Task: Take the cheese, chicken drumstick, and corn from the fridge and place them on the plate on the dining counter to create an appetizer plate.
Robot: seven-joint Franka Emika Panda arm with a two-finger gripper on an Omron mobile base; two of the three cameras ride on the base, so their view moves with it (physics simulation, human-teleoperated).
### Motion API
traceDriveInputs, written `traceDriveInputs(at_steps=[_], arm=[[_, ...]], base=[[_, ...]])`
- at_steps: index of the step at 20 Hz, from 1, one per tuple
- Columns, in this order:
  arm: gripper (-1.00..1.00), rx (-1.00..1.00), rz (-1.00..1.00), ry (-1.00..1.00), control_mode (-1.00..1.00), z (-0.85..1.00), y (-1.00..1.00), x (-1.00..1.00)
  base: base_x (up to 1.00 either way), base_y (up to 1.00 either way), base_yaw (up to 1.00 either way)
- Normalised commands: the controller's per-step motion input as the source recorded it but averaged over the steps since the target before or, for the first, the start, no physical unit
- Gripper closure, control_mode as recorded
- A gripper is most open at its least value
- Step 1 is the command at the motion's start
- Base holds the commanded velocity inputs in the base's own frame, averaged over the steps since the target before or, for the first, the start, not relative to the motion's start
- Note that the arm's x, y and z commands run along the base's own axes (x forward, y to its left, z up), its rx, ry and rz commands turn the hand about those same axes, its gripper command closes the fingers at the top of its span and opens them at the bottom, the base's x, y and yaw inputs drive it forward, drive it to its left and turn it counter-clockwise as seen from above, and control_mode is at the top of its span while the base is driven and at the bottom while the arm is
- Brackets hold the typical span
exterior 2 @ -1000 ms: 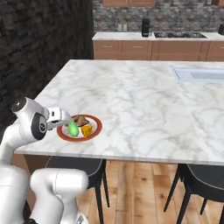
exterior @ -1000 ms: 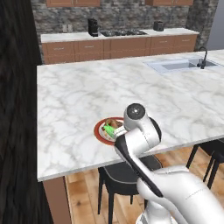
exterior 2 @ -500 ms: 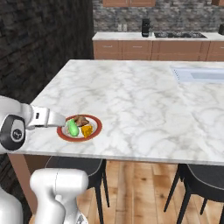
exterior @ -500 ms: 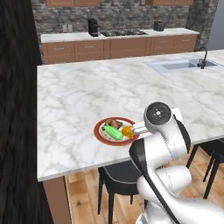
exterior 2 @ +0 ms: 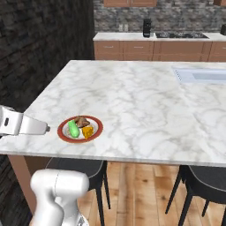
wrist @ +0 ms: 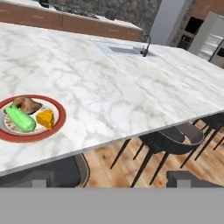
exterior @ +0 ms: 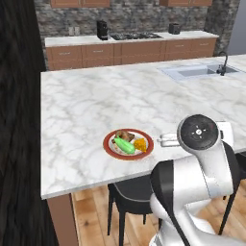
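Observation:
On the dining counter (exterior: 96, 101), close to its near edge, sits the red-rimmed plate (exterior: 110, 150) (exterior 2: 64, 136) (wrist: 59, 124). Three foods lie on it: the green corn (exterior: 124, 144) (exterior 2: 73, 129) (wrist: 19, 118), the brown chicken drumstick (exterior: 124, 135) (exterior 2: 81, 120) (wrist: 27, 104) and the orange cheese (exterior: 140, 144) (exterior 2: 88, 132) (wrist: 45, 118). My gripper (wrist: 111, 179) (exterior 2: 44, 128) hangs open and empty off the counter's near edge, drawn back from the plate and a little above counter height. Its dark fingertips (wrist: 35, 178) stand far apart. The fridge is in view.
Dark stools (wrist: 175, 138) (exterior 2: 205, 174) stand under the counter's near edge. A sink with a faucet (exterior: 197, 71) (wrist: 124, 49) is set into the far right of the counter. A brown-cabinet wall counter (exterior: 129, 48) runs along the back. A dark brick wall (exterior 2: 39, 48) rises on the left.
My arm has swung back from over the plate toward the base, uncovering the plate. The three foods stay on the plate. The gripper remains open.

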Motion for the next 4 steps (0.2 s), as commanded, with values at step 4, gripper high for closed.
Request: traceDriveInputs(at_steps=[4], arm=[[-1.0,0.0,-0.01,-0.01,-1.0,0.19,0.15,-0.12]], base=[[0.0,0.0,0.0]])
